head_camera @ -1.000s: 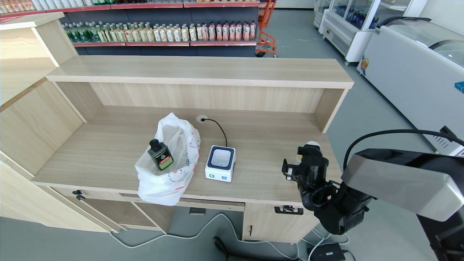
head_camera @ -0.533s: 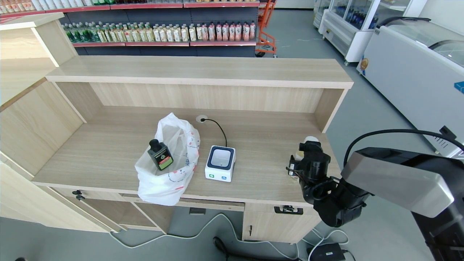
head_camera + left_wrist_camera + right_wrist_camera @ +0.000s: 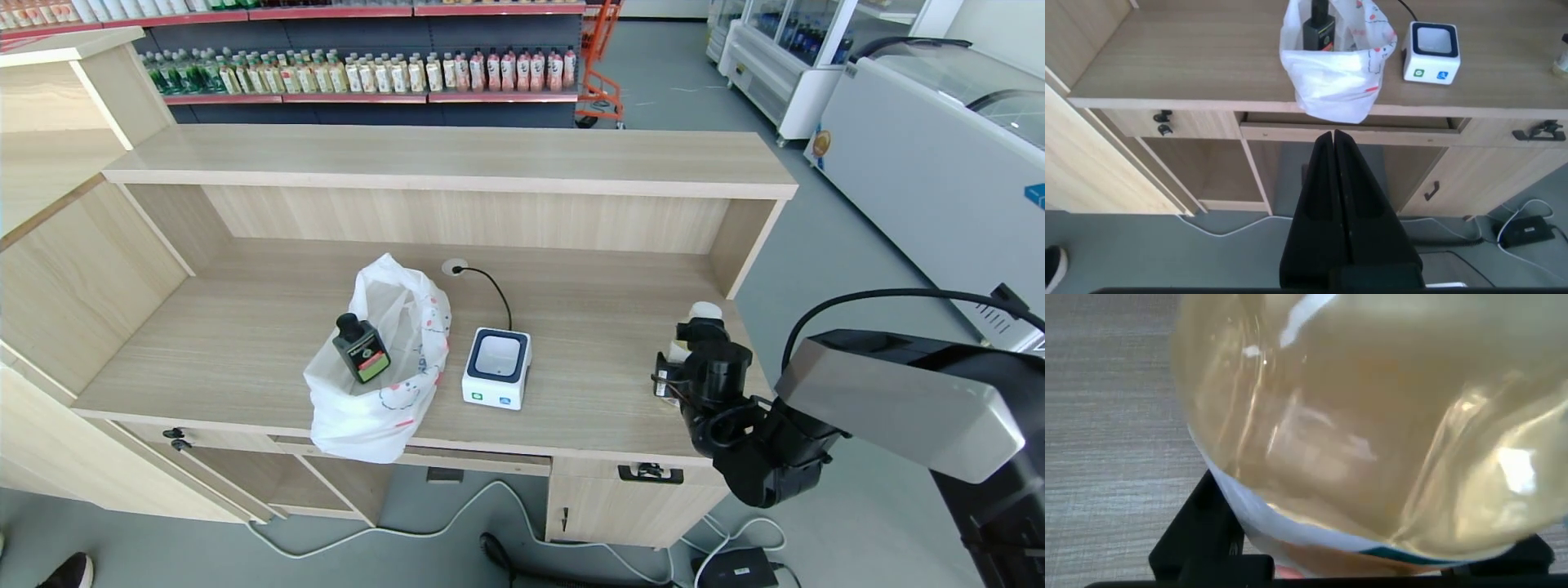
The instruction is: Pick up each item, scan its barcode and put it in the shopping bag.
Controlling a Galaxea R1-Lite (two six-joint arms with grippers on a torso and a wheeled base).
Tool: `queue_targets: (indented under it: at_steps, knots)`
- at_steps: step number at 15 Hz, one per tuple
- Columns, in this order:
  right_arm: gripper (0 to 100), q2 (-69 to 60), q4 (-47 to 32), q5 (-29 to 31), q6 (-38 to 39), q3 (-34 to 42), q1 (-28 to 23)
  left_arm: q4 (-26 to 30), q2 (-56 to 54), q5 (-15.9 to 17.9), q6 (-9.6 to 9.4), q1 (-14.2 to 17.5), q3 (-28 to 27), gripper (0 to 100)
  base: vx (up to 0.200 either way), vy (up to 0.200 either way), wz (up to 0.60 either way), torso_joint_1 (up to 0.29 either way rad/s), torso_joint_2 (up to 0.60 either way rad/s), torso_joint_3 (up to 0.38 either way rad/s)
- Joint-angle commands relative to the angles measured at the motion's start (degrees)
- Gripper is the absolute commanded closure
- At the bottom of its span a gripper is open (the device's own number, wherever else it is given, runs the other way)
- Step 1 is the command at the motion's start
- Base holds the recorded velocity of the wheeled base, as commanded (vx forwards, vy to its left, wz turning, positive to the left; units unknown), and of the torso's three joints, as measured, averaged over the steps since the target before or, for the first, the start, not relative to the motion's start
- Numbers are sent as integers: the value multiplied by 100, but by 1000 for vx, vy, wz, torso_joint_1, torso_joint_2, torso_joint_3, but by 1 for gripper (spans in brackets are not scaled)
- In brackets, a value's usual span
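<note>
A bottle of pale yellow drink with a white cap (image 3: 703, 313) stands near the right end of the wooden counter (image 3: 245, 343). My right gripper (image 3: 684, 347) is closed on the bottle, with its fingers (image 3: 1196, 535) on either side. The white shopping bag (image 3: 377, 377) stands left of centre with a black bottle (image 3: 360, 349) upright inside it. A white barcode scanner (image 3: 496, 367) sits just right of the bag. My left gripper (image 3: 1335, 151) is shut on nothing, low in front of the counter and below the bag (image 3: 1333, 69).
The counter has a raised back shelf (image 3: 449, 159) and side walls. The scanner's black cable (image 3: 492, 286) runs to a hole at the back. Drawer handles (image 3: 649, 471) sit under the front edge. Cables and a power brick (image 3: 739, 567) lie on the floor.
My right gripper has moved a little right and forward, and closed on the yellow bottle. The bag, scanner and black bottle have not moved.
</note>
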State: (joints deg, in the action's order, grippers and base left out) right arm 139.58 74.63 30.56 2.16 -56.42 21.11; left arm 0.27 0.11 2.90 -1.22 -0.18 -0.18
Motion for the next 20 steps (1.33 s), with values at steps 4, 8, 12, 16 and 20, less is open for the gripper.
queue_targets:
  at_steps: [4,8,12,16,20]
  knots:
    - [100,-1311,-1091,-384,162,-62,-362,0,-2,0,-1,1,1,100,0,0,0,0,0,0]
    - [100,-3877,-3596,-3302,1296,-80,-1039,0,-2,0,-1,1,1,100,0,0,0,0,0,0]
    - [100,-6523,-6681,-8171,1929,-484,-1690,0,-2,0,-1,1,1,100,0,0,0,0,0,0]
    - [100,-7692,-7779,-8927,1920,-519,-907,0,-2,0,-1,1,1,100,0,0,0,0,0,0]
    - [100,-8351,-8105,-8927,1929,-379,314,0,-2,0,-1,1,1,100,0,0,0,0,0,0]
